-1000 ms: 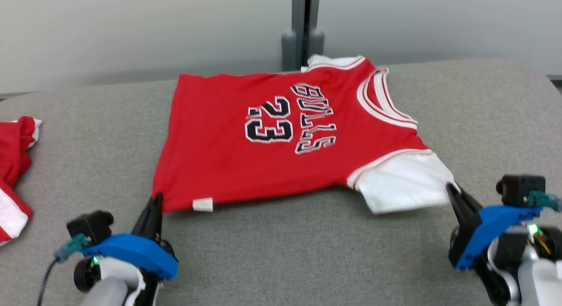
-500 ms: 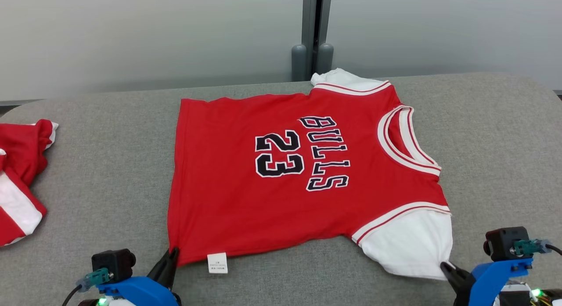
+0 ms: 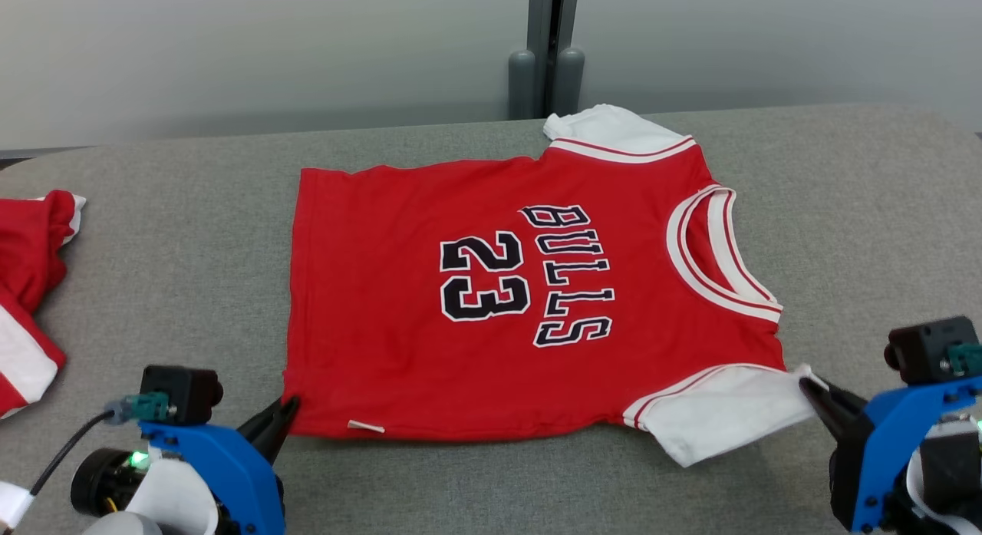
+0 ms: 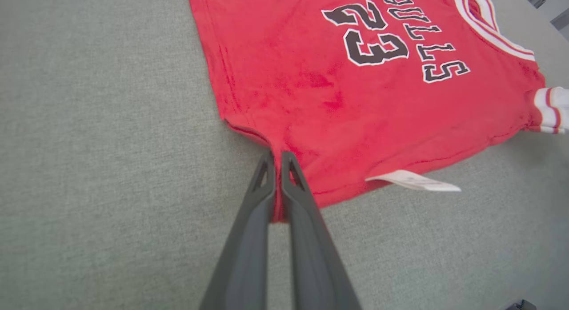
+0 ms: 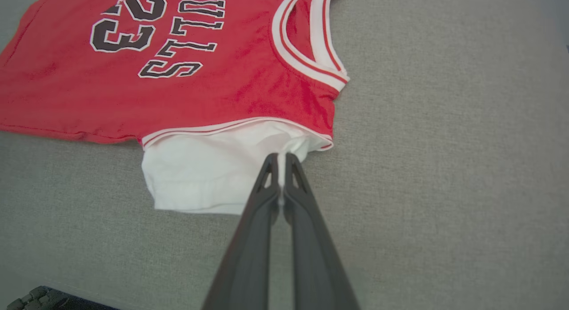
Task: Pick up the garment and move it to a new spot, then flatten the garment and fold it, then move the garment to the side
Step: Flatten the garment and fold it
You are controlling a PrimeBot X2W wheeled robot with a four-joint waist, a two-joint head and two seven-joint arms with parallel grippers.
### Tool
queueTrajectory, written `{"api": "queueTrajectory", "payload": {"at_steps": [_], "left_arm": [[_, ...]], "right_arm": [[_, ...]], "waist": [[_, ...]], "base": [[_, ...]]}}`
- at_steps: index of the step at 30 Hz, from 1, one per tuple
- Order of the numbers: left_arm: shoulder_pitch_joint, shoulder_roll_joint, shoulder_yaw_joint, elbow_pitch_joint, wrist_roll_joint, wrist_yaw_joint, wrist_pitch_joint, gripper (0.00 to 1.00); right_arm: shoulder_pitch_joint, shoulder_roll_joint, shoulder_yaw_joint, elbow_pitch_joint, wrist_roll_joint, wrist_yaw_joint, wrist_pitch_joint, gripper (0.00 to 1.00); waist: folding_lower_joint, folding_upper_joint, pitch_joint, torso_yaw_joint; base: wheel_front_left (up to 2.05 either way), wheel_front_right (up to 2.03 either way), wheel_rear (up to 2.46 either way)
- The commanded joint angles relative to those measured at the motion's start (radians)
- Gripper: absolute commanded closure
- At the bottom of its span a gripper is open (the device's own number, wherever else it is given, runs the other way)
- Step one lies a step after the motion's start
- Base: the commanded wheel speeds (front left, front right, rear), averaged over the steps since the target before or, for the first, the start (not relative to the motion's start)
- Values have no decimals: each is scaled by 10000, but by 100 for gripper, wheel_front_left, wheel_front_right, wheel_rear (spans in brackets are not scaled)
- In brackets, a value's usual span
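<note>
the garment [image 3: 499, 289], a red jersey with white sleeves, lies spread nearly flat across the middle of the head view on the grey desk [image 3: 882, 213], with its neck towards the right of the frame. our left end effector [image 3: 289, 404], at the lower left of the frame, is closed on the hem corner; in the left wrist view a pinch of red cloth sits between its fingers. our right end effector [image 3: 807, 383], at the lower right, is closed on the edge of the near white sleeve.

we judge the cloth light, soft and limp. it will sag and wrinkle wherever it is not held, and it may drag on the felt-like desk cover. hem corners and sleeve or shoulder seams look like the best holds, since doubled cloth gives thin fingers something to bite.

a small white label [image 3: 366, 426] sticks out of the lower edge. a second red garment [image 3: 31, 289] lies at the left edge of the frame, well apart.
</note>
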Motion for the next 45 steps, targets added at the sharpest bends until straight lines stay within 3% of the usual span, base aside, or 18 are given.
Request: {"api": "queueTrajectory", "payload": {"at_steps": [1, 8, 15, 33, 34, 35, 45], "left_arm": [[-214, -21, 39, -27, -57, -32, 74, 100], [-1762, -454, 234, 459, -199, -46, 537, 100], [-2872, -1134, 423, 1691, -177, 1, 249, 100], [-4199, -2171, 91, 3844, 123, -355, -476, 100], [-4182, -2212, 90, 3871, 97, -381, -520, 59], [-4177, -2225, 102, 3886, 121, -351, -586, 0], [-3335, -2383, 151, 3736, 298, 21, -1539, 0]], "right_arm": [[-284, -87, 52, 74, 69, 1, -99, 100], [-2951, -699, 632, 1513, 490, 1, -933, 100], [-4929, -1125, 1199, 3164, 856, 1, -1857, 100], [-6992, -1436, 2095, 5827, 958, 1, -4486, 100], [-7070, -1422, 2092, 5951, 931, 1, -4662, 76], [-7131, -1389, 2100, 6109, 907, 1, -4805, 0], [-7229, -1296, 1996, 7374, 573, -1, -5964, 0]], "waist": [[0, 0, 70, -14], [0, 0, 819, -77], [0, 0, 1555, 74], [0, 0, 2308, 502], [0, 0, 2283, 526], [0, 0, 2257, 545], [0, 0, 1613, 710]], "base": [[0, 0, 0], [0, 0, 0], [0, 0, 0], [0, 0, 0], [0, 0, 0], [0, 0, 0], [0, 0, 0]]}}
